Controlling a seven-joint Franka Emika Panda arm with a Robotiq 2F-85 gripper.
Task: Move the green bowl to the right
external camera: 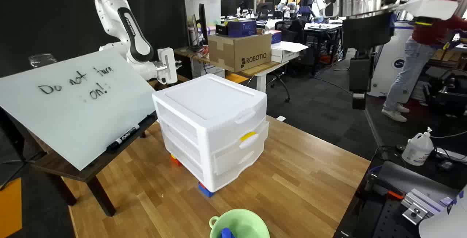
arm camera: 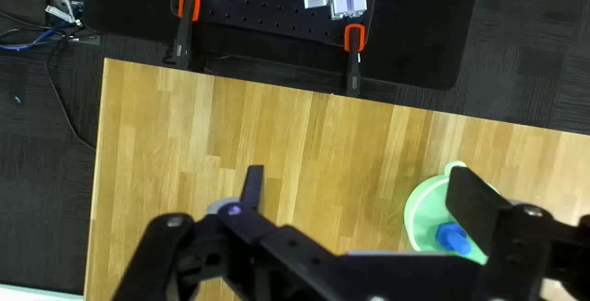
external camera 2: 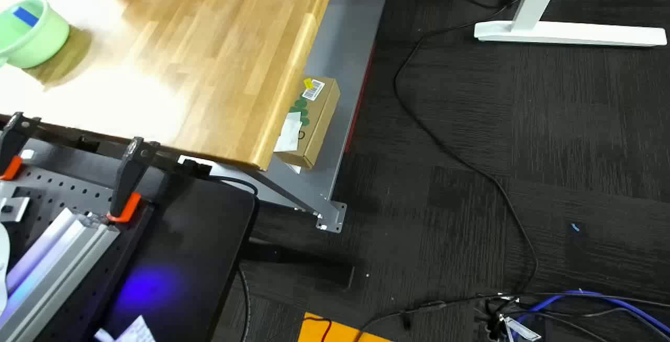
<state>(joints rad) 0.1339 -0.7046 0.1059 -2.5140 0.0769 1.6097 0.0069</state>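
The light green bowl [external camera: 250, 223] stands upright on the wooden table with a small ring handle on its rim. It shows in both exterior views, at the left edge here [external camera 2: 44, 43], and at the right of the wrist view [arm camera: 419, 218]. A blue bolt-like piece [arm camera: 454, 239] lies inside it. My gripper [arm camera: 362, 192] is open with nothing between its fingers. Its right finger hides part of the bowl in the wrist view. In an exterior view the gripper [external camera: 359, 97] hangs high, well apart from the bowl; it is out of view in the remaining exterior view.
A white drawer unit [external camera: 215, 99] stands on small coloured blocks [external camera: 205, 190] behind the bowl. A whiteboard [external camera: 80, 103] on a dark stand is beside it. Clamps with orange handles [arm camera: 354, 61] sit at the edge of the wooden table [arm camera: 276, 153], by a black base table [arm camera: 424, 29].
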